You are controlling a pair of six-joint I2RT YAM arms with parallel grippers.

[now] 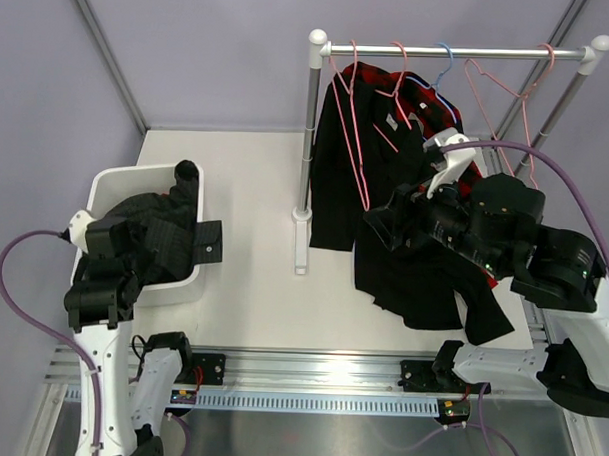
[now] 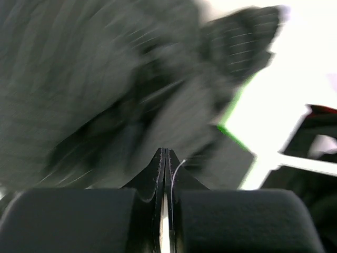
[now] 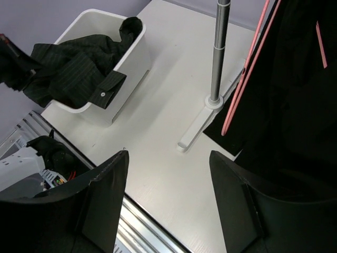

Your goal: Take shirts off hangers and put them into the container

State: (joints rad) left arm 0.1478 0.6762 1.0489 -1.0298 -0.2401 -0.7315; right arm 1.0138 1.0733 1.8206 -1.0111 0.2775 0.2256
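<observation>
Top external view: we see the white container (image 1: 114, 184) on the left of the tabletop (image 1: 254, 236). The charcoal pinstriped shirt (image 1: 169, 233) lies bunched inside it, one cuff draped over the right rim. The left fingers (image 2: 149, 179) hover over that shirt and are pressed together, with no cloth between them; the left wrist view is blurred. On the right, the rail (image 1: 461, 51) carries pink hangers (image 1: 353, 130) and one blue hanger (image 1: 445, 63). A black shirt (image 1: 331, 189) and a red-and-black check shirt (image 1: 434, 104) hang there. The right fingers (image 3: 105, 195) are spread wide and hold nothing. They are above the tabletop, just beside the hanging dark cloth; we cannot tell whether they touch it.
</observation>
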